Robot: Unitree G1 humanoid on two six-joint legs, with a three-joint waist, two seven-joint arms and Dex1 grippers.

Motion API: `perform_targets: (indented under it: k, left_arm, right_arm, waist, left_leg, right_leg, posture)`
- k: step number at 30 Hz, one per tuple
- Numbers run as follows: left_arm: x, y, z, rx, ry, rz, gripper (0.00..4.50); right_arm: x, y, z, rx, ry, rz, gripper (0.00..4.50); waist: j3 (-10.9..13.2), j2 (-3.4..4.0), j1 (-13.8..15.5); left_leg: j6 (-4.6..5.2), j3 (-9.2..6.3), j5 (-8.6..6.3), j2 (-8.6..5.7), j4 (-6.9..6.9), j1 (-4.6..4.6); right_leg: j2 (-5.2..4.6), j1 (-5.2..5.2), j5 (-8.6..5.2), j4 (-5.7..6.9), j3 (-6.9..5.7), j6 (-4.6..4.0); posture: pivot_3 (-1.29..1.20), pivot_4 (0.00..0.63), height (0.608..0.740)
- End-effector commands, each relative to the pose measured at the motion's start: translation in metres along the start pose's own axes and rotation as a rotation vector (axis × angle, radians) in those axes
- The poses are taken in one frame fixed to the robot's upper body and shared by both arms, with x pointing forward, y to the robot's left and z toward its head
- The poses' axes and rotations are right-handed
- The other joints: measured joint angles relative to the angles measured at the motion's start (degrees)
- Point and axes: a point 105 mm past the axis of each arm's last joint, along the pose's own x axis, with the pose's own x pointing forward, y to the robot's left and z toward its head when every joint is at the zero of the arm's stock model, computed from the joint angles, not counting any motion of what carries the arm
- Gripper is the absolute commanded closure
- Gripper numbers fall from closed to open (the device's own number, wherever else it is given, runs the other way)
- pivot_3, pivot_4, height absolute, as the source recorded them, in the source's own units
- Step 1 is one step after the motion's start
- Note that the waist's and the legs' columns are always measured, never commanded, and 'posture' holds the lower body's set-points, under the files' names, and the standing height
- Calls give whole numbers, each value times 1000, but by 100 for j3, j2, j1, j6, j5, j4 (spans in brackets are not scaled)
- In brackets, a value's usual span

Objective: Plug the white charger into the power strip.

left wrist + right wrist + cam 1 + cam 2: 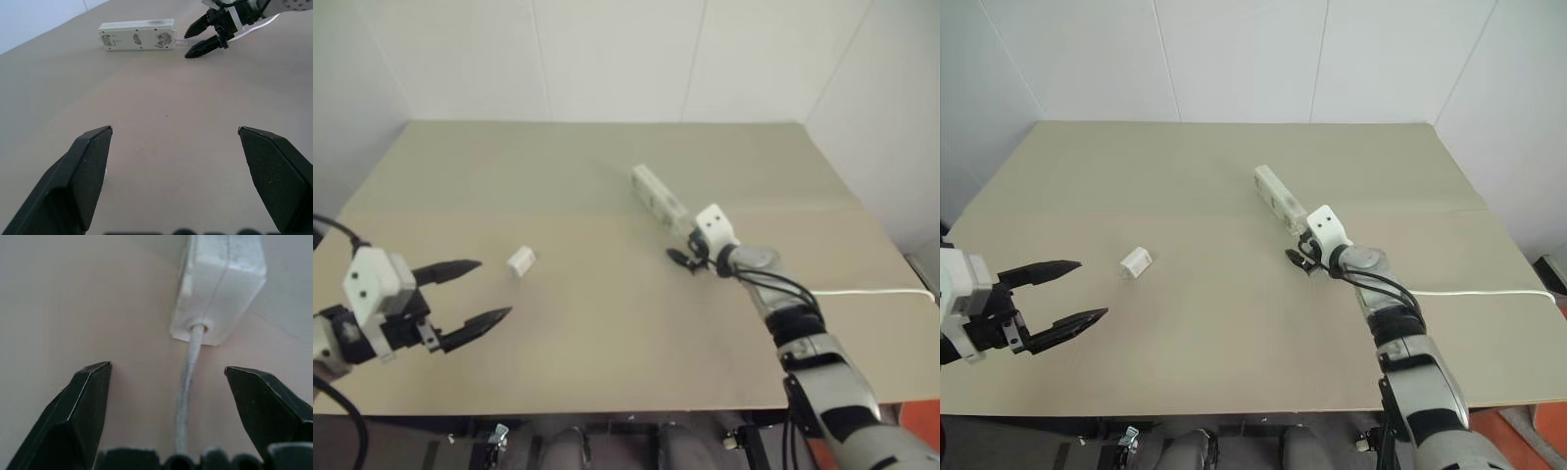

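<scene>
Right gripper [682, 258] sits at the power strip's [659, 198] near end; the white charger [521, 261] lies near the spread-fingered left gripper [485, 291].

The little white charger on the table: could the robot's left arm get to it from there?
Probably yes. The left gripper is open, the charger lies just beyond its fingertips, with bare table between them.

Left claw [481, 292] gapes wide, arm bent; right claw [683, 260] parted, arm outstretched
</scene>
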Motion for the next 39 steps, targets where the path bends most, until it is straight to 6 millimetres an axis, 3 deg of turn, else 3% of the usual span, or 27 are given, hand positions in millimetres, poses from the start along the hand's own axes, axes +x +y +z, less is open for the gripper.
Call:
perform_targets:
  k: [1,10,14,16,19,23,27,35,39]
  left_arm:
    - [-2,-5,8,24,-21,10,0]
    - [-4,-9,6,16,-15,26,0]
    - [-3,-10,6,15,-18,19,0]
    - [-2,-11,6,14,-17,13,0]
    - [-2,-11,6,12,-14,3,0]
    - [0,-8,5,10,-7,-13,0]
    - [4,-6,4,13,-8,-32,0]
    - [8,-4,4,20,-11,-48,0]
    - [8,-5,4,21,-13,-48,0]
  right_arm:
    - [1,-5,-10,-17,26,-19,1426]
    - [-5,-1,-9,-15,13,56,4474]
    - [-12,2,5,-99,-74,70,4474]
    - [-24,5,20,-218,-193,70,4474]
    - [-48,22,28,-368,-334,157,4474]
    - [-84,49,17,-528,-439,305,4474]
    - [-95,57,0,-613,-424,390,4474]
    - [-115,55,-21,-583,-313,560,1838]
    - [-130,53,-8,-320,-338,602,408]
  waist:
    - [0,0,7]
    - [-1,0,11]
    - [-1,0,4]
    - [0,1,21]
    - [3,5,22]
    - [3,5,19]
    - [3,5,-38]
    - [4,5,-36]
    - [4,4,19]
  left_leg:
    - [0,0,0,0,0,2]
    - [0,-3,0,0,0,6]
    - [0,-3,0,1,-1,5]
    - [0,-3,0,1,-2,1]
    - [0,-2,0,-1,-2,-7]
    - [1,-2,-1,2,-2,-5]
    - [1,3,-1,3,-1,17]
    - [1,1,0,5,-1,18]
    - [2,-3,-1,7,-1,15]
  right_leg:
    - [0,2,0,0,0,0]
    - [1,8,0,1,-3,0]
    - [2,6,0,0,-3,0]
    - [1,3,0,-1,-3,0]
    - [0,-4,0,-2,-2,1]
    - [1,-2,-1,-2,-3,1]
    - [3,17,0,0,3,0]
    - [5,19,0,-1,1,-1]
    - [3,19,0,-2,1,-1]
  posture:
    - [0,150,740]
    - [0,150,740]
    - [0,150,740]
    - [0,150,740]
    - [0,150,740]
    - [0,150,740]
    - [0,150,740]
    - [0,150,740]
    - [0,150,740]
